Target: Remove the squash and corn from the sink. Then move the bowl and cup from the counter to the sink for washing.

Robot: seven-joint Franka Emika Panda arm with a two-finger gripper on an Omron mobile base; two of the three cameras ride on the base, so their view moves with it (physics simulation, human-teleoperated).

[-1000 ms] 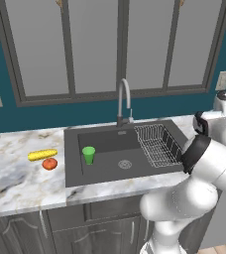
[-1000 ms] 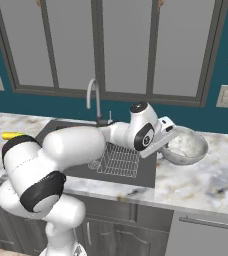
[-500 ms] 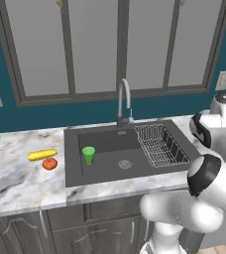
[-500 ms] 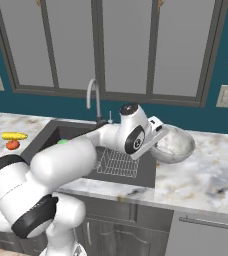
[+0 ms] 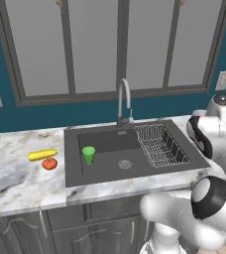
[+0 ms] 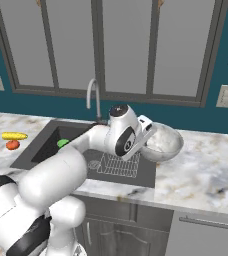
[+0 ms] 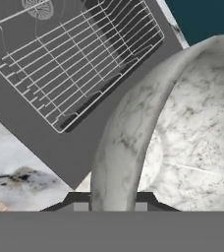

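The bowl is pinched by its rim between the fingers, which are closed down narrow on the speckled wall, and it's held up off the bench, tipped a bit, right over the right-hand edge of the sink. From the hand view the rim of the bowl runs straight down into the gap between the two dark tips, with the wire rack and the dark basin seen past it and a strip of marbled bench at the lower left. The cup is already parked upright on the floor of the sink, in the left half, well left of the round drain. The rack is sat in the right half of the basin, and the curved faucet is mounted at the back edge, about the middle. The corn and the squash are laid out on the bench to the left of the sink, just beside each other, the corn nearer the back wall and the squash nearer the front edge. Whether those two are actually touching can't be made out.
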